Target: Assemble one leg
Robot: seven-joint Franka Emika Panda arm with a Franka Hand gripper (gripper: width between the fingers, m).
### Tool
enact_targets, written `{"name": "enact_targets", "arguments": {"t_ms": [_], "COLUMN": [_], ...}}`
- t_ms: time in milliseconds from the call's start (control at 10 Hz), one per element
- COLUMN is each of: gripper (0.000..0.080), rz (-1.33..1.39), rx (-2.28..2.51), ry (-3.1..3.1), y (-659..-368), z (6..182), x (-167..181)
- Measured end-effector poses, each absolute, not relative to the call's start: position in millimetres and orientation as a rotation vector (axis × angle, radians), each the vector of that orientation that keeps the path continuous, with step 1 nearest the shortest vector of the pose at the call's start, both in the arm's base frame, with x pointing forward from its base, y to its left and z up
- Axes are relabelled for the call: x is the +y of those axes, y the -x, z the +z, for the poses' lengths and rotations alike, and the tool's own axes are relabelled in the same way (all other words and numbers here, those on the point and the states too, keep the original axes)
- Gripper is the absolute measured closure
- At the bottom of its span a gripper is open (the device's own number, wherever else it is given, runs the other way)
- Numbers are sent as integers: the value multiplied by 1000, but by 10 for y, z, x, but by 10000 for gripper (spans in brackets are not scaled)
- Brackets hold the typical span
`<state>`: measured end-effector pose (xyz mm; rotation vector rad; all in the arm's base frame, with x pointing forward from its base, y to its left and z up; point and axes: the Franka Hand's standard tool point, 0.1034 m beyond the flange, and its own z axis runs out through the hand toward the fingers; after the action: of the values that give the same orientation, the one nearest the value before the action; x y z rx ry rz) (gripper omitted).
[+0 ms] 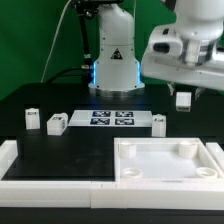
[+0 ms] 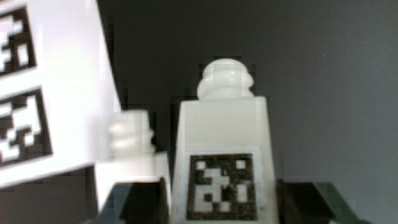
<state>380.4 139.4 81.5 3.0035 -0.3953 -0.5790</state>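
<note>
My gripper (image 1: pixel 184 92) is at the exterior view's upper right, above the table. It is shut on a white leg (image 1: pixel 184 100) that hangs below the fingers. In the wrist view the held leg (image 2: pixel 222 135) stands between the dark fingers (image 2: pixel 135 205) of my gripper (image 2: pixel 222 208), its square marker facing the camera and its rounded peg end pointing away. Another leg (image 2: pixel 128 140) stands beyond it, beside the marker board (image 2: pixel 39 100). In the exterior view that leg (image 1: pixel 158 122) stands at the marker board's right end.
One more leg stands and one lies on its side left of the marker board (image 1: pixel 112 119). The large white square panel (image 1: pixel 168 175) with raised rim lies at the front right. A white L-shaped rail (image 1: pixel 12 168) borders the front left. The robot base (image 1: pixel 112 60) is behind.
</note>
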Motion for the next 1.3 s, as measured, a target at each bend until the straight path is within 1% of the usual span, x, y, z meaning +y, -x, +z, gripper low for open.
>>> {"name": "enact_targets", "arguments": {"t_ms": [100, 200, 300, 500, 600, 700, 800, 1000, 1200, 1300], "gripper": [502, 502, 502, 502, 502, 502, 502, 502, 502, 502], "rz": [-407, -324, -179, 16, -1, 1, 14, 62, 74, 72], "rx": [-317, -244, -244, -229, -183, -126, -86, -74, -77, -67], "ry": [-3032, -3039, -3052, -3083, -3086, -3095, -3098, -3106, -3111, -3112], "y": [-3887, -3907, -4009, -3943, -3951, -4030, -4133, -4400, -4765, -4715], "z": [902, 1009, 1088, 1034, 1017, 987, 1028, 1153, 1192, 1177], "x": [1433, 1477, 1549, 1617, 1588, 1534, 1495, 1503, 1497, 1517]}}
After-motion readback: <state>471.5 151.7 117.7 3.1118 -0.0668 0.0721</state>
